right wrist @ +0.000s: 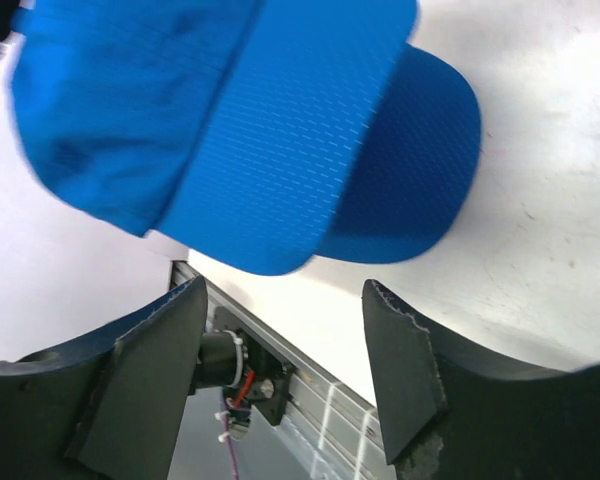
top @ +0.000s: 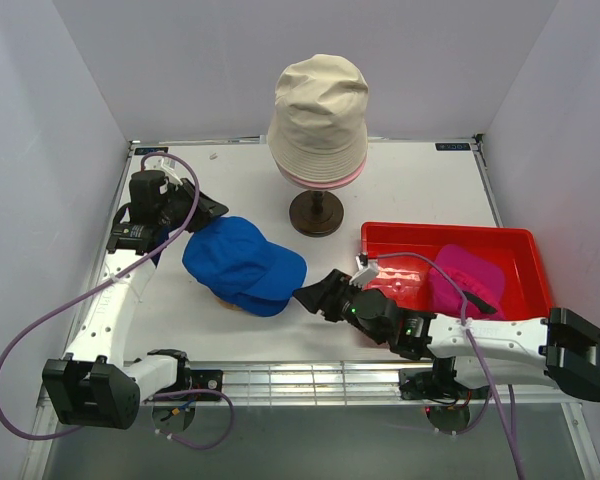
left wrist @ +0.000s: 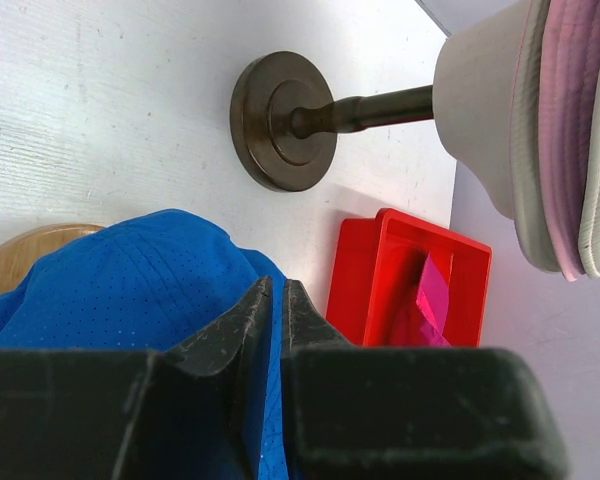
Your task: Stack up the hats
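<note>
The bright blue cap (top: 242,260) lies over a round wooden block (left wrist: 30,250) at left centre of the table. My left gripper (top: 212,210) sits at the cap's back edge, its jaws almost together with blue fabric (left wrist: 130,280) in the slit between them (left wrist: 277,285). My right gripper (top: 315,297) is open just off the cap's brim (right wrist: 250,120), with nothing between its fingers (right wrist: 283,287). The beige bucket hat (top: 318,105) sits over the light pink hat (top: 325,180) on the mannequin head. The magenta cap (top: 467,280) lies in the red bin (top: 380,235).
The mannequin's dark stand base (top: 316,213) is just behind the blue cap and left of the red bin (left wrist: 355,275). White walls close in the table on three sides. The near edge is a metal rail (right wrist: 310,390), close below my right gripper.
</note>
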{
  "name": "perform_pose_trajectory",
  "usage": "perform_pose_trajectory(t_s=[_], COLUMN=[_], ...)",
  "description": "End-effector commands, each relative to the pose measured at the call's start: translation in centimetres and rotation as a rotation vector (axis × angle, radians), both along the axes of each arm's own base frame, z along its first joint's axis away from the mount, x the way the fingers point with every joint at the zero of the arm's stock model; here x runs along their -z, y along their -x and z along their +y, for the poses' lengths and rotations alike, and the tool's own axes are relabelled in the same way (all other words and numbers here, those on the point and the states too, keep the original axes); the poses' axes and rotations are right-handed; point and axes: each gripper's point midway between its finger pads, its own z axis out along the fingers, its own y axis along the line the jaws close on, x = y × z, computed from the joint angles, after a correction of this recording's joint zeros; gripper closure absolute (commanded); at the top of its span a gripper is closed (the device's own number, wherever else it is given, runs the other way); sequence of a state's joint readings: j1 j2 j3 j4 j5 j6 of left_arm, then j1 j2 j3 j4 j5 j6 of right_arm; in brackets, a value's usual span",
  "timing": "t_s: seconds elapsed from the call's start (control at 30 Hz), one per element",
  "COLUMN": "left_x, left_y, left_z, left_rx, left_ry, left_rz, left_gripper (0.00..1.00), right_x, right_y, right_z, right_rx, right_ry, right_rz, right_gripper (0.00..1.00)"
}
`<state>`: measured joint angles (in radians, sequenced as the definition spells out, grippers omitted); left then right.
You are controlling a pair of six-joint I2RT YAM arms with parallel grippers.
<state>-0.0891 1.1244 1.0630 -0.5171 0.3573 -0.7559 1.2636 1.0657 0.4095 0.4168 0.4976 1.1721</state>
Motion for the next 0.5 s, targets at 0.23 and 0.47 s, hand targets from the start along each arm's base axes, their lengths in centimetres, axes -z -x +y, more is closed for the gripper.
perform_pose_trajectory(t_s=[0.23,0.47], left_x=[-1.8,-1.9], left_y=[0.0,0.0], left_z=[-0.3,-0.3], left_rx=[0.026,0.026], left_ry=[-0.003,-0.004], left_rz=[-0.048,-0.052], left_gripper=[0.80,0.80], right_x=[-2.8,-3.3], right_y=[-3.5,-5.1], right_z=[-0.1,1.3], right_rx=[-0.018,-0.090], right_ry=[-0.073,-0.166], right_rz=[-0.040,0.016], right_gripper=[0.27,0.26])
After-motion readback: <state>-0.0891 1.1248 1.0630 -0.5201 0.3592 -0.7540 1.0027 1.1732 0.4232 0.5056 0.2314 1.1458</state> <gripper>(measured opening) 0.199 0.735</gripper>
